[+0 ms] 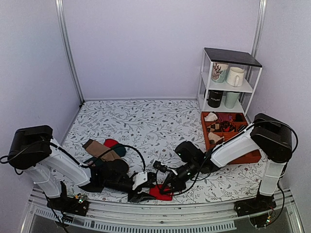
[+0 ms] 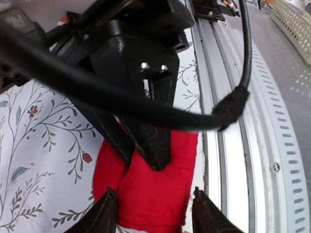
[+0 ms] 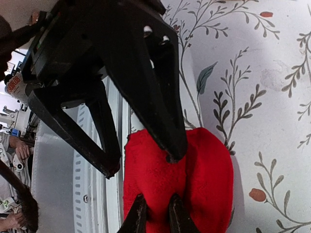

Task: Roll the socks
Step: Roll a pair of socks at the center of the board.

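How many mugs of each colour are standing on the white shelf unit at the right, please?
White ceramic mug with a plant pattern: 1
Plain white ceramic mug: 1
Black ceramic mug with white lettering: 1
Pale green ceramic mug: 1
Total: 4

socks (image 1: pixel 161 193): bright red; table (image 1: pixel 146 121): white, grey-green vine print, small red blossoms; crate (image 1: pixel 248 158): orange; rack (image 1: pixel 232 57): white, black top
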Controlling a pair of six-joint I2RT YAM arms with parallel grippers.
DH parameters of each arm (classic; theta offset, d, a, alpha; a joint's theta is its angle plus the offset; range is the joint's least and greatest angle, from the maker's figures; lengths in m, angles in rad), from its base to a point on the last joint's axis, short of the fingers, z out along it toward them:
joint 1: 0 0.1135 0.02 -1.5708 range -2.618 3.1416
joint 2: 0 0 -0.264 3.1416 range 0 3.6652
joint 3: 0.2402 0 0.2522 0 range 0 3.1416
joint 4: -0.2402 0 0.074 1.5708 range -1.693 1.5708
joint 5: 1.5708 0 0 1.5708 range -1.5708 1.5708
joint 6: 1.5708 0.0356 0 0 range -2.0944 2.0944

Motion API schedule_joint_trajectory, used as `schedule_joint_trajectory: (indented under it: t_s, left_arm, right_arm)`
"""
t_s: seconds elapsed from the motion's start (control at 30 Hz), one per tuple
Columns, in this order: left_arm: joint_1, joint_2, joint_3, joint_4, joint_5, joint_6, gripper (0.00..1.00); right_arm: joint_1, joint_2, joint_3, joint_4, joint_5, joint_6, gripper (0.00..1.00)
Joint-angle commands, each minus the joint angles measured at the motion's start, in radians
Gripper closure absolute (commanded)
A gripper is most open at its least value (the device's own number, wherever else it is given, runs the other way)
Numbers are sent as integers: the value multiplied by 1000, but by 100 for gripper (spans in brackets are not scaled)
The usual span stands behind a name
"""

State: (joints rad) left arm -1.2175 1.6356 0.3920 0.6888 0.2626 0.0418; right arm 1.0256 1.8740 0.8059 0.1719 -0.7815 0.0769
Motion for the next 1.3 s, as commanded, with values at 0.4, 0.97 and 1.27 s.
schedule_joint_trajectory:
  t_s: [0.4, 0.97, 1.27]
  left_arm:
    - [-17, 140, 63, -4, 69, -21, 86]
    - [32, 288, 182, -332, 166, -192, 100]
    - [51, 348, 200, -365, 225, -215, 100]
  right_arm:
    - [-10, 99, -6, -213, 94, 9, 85]
    - [25, -493, -168, -109, 529, -196, 51]
    - [72, -525, -145, -242, 554, -131, 35]
